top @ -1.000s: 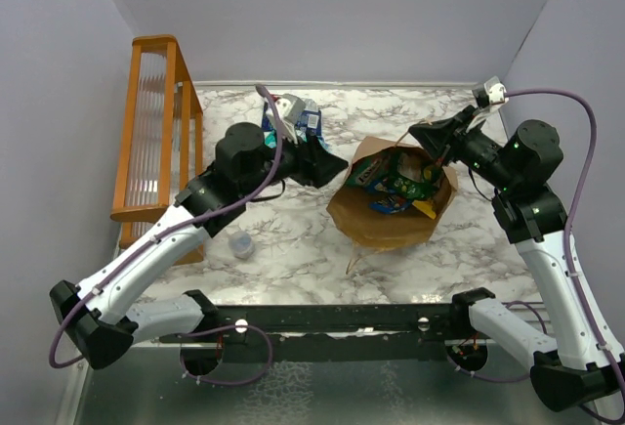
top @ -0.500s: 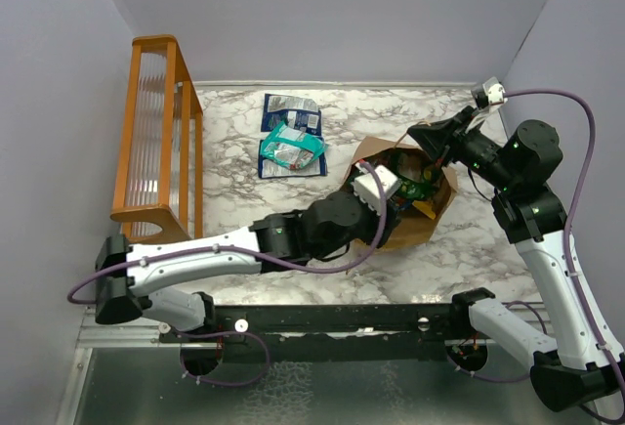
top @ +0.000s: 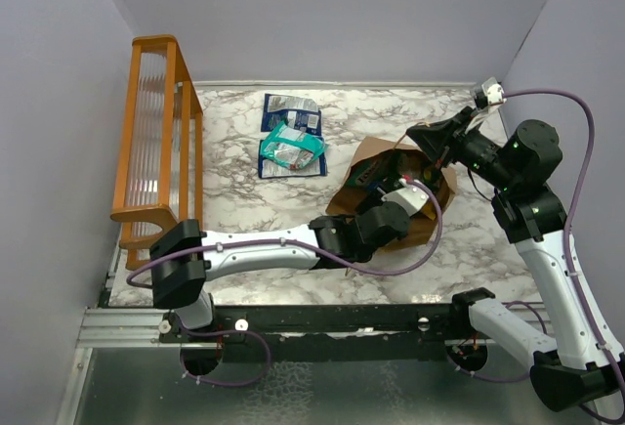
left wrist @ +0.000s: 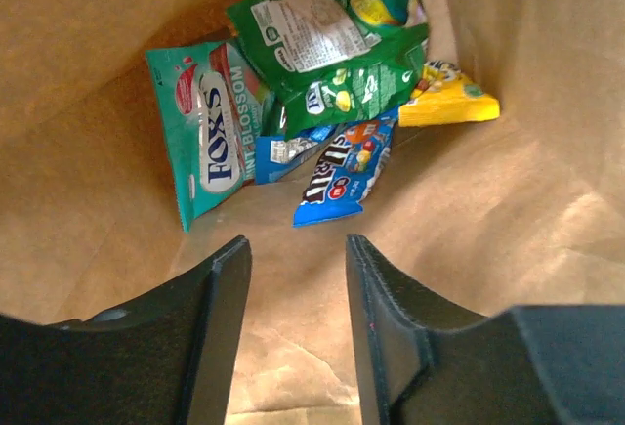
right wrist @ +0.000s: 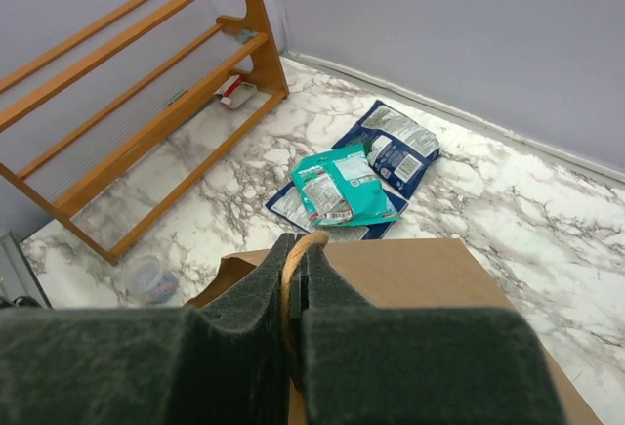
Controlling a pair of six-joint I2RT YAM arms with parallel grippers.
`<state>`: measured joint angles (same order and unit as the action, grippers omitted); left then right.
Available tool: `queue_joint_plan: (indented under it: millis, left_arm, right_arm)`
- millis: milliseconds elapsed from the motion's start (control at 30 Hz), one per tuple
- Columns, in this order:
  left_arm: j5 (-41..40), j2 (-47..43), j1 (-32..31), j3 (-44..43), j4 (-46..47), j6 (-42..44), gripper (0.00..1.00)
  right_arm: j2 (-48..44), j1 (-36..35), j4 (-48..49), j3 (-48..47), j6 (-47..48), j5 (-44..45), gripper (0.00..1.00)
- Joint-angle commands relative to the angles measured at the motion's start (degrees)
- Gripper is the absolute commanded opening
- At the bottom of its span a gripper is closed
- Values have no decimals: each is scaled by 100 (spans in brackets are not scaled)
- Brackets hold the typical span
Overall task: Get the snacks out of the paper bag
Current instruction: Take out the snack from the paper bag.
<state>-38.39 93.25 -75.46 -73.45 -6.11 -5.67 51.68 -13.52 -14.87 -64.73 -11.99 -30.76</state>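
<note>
The brown paper bag (top: 363,157) stands open at the table's right of centre. My right gripper (right wrist: 298,249) is shut on its twisted handle (right wrist: 291,278) at the far rim (top: 430,142). My left gripper (left wrist: 298,244) reaches down inside the bag, open, with only brown paper between its fingers. Ahead of it on the bag's bottom lie snacks: a teal packet (left wrist: 210,137), a green one (left wrist: 332,54), a blue one (left wrist: 342,166) and a yellow one (left wrist: 449,103). Out on the table lie a teal packet (top: 293,147) and dark blue packets (top: 290,107).
An orange wooden rack (top: 156,132) runs along the table's left side. A small clear round cap (right wrist: 146,276) sits on the marble near the rack's front. Grey walls close in the back and both sides.
My left arm has swung from the packets at the back over to the bag and gone down into it, jaws narrowing. The teal packet now lies on the dark blue ones. The right arm holds still.
</note>
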Motion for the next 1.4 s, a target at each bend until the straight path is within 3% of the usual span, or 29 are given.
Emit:
queue_joint_plan:
  millis: [0,333,500,800,900,1000,1367]
  left_arm:
    - [-400,351,150,-272,9,394,44]
    - [-193,904,683,-167,585,629,43]
    - [-95,1079,985,-11,865,689,55]
    - [1061,1131,1576,-158,832,1049,68]
    - [958,1349,1619,-374,739,1163,68]
    - [847,1551,1627,-678,646,1218,80]
    - [778,1862,1894,-831,1160,1423,86]
  right_arm:
    - [-27,-2,204,-133,-66,-143,1]
    - [-27,-2,172,-184,-65,-149,1]
    - [-5,3,105,-260,-42,-144,1]
    - [64,-2,89,-297,2,-173,1]
    - [84,0,115,-295,-16,-202,1]
    - [103,-2,102,-303,-2,-207,1]
    - [79,3,76,-311,34,-206,1]
